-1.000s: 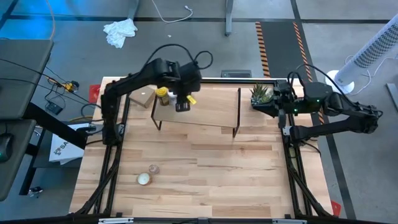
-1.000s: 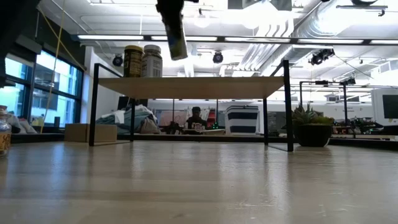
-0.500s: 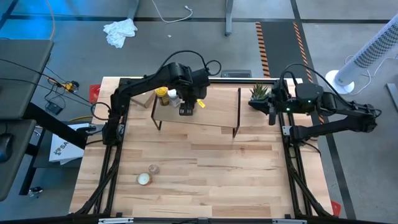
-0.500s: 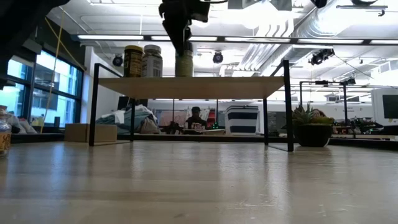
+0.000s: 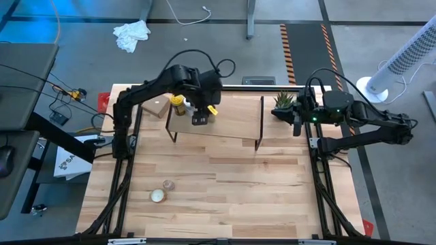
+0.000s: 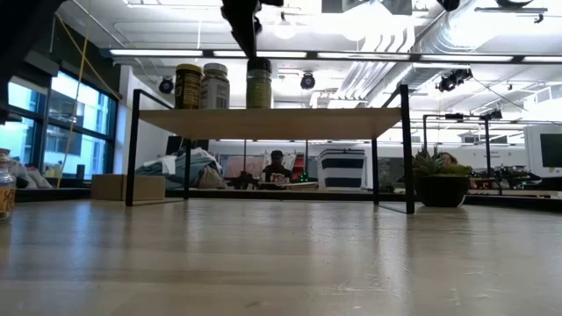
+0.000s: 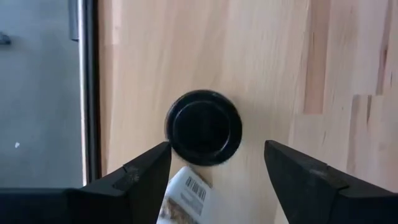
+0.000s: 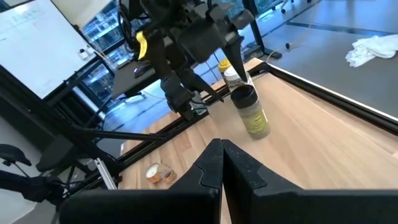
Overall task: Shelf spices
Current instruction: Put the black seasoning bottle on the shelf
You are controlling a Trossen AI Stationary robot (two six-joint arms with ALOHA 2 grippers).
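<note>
The shelf (image 5: 231,121) (image 6: 272,112) stands at the table's far side on its black frame legs. Three spice jars stand upright on its left part: the yellow one (image 6: 187,86), the white-capped one (image 6: 215,85) and the black-capped one (image 6: 258,83) (image 7: 203,127) (image 8: 250,111). My left gripper (image 5: 199,116) (image 7: 217,149) hovers open just above the black-capped jar, a finger on either side of its cap, touching nothing. The small clear glass jar (image 5: 162,192) (image 8: 160,174) stands on the table near its left front. My right gripper (image 5: 298,119) (image 8: 221,163) is shut and waits right of the shelf.
A potted plant (image 5: 286,102) (image 6: 442,180) stands on the table's far right, close to my right gripper. The shelf's right part (image 5: 238,116) carries nothing. Open tabletop (image 5: 231,184) stretches in front of the shelf.
My left gripper brought the black-capped jar down from a tilted hold in the air and stood it on the shelf beside the white-capped jar. It then let go and rose clear. My right arm shifted slightly toward the table's left.
</note>
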